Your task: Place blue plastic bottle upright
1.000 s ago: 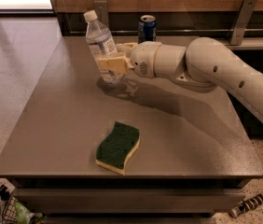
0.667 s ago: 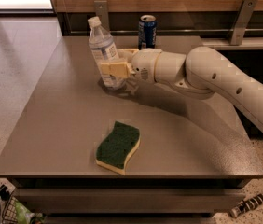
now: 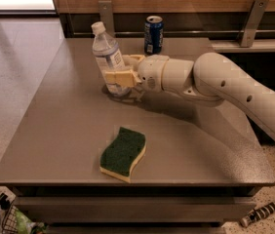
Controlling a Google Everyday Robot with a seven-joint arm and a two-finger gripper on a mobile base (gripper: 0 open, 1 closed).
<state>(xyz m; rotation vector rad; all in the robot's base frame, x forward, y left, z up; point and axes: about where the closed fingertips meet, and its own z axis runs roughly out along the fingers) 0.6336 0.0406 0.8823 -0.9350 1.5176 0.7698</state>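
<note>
Your gripper (image 3: 120,72) is at the far middle of the table (image 3: 49,130), its fingers clamped on the lower body of the blue plastic bottle (image 3: 107,50). The bottle stands almost upright, with its cap leaning slightly left and its base at the tabletop, nearer than the soda can (image 3: 153,34). This looks like the setting-down step. Next, seat the base flat, release, and retreat right without nudging the bottle.

Your grey table (image 3: 59,116) carried a green-and-yellow sponge (image 3: 123,153) near its front edge, a blue soda can (image 3: 153,34) upright at the back, and the blue plastic bottle (image 3: 107,52), clasped low by the gripper (image 3: 120,68)
</note>
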